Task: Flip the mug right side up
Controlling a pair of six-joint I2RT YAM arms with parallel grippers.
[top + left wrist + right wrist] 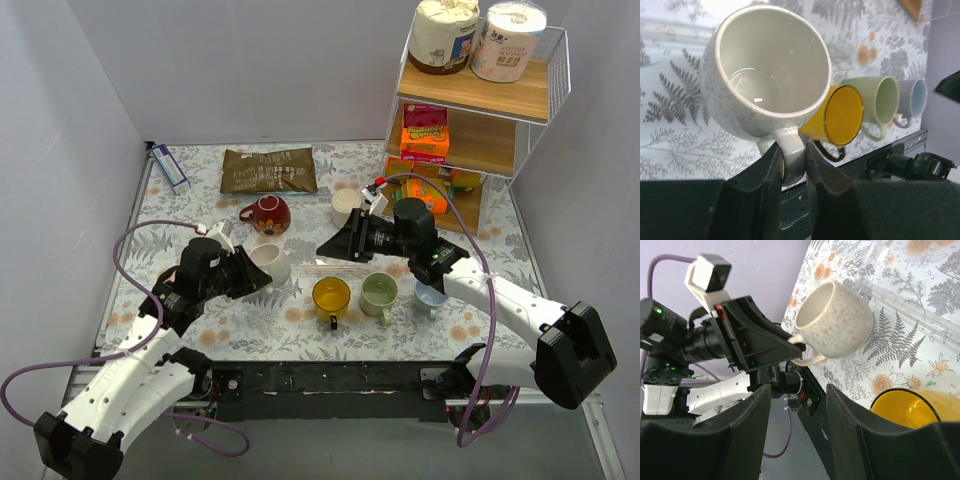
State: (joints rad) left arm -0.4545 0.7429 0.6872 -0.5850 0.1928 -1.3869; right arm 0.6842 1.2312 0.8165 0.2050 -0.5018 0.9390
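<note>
The white speckled mug (273,262) is held by its handle in my left gripper (254,274). It is nearly upright, and its open mouth faces the left wrist camera (770,75). In the left wrist view my left gripper (792,156) is shut on the handle, one finger on each side. The right wrist view shows the mug (836,326) clear of the floral tabletop, with the handle in the left fingers. My right gripper (335,246) is open and empty just right of the mug, with a wide gap between its jaws (797,407).
A yellow mug (331,295), a green mug (379,293) and a pale blue mug (432,295) stand in a row near the front. A red mug (268,214), a white cup (346,207) and a brown packet (268,170) lie behind. A wire shelf rack (480,100) stands at the back right.
</note>
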